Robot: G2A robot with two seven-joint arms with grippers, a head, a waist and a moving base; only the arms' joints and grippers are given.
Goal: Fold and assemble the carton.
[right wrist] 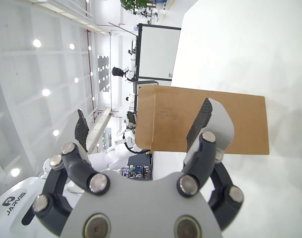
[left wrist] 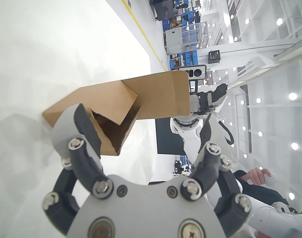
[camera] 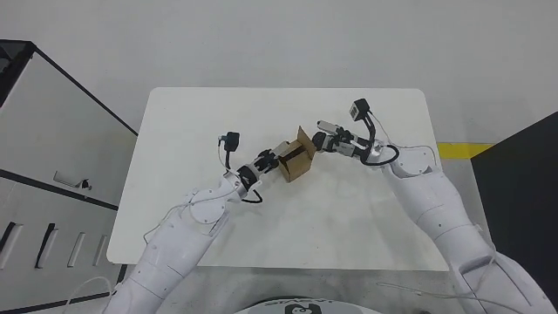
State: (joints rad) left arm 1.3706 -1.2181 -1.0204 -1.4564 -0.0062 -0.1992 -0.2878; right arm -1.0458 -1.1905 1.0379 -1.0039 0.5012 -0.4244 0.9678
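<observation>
the brown carton (camera: 296, 160) sat half folded near the middle of the white surface (camera: 218, 122), one flap up. the left jaws were spread wide on one side, the right jaws spread wide on the other.

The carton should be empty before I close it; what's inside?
Through the open end of the carton, the left wrist view shows bare brown walls and an inward-folded flap, no contents. The deeper interior is shadowed and covered by that flap.
</observation>
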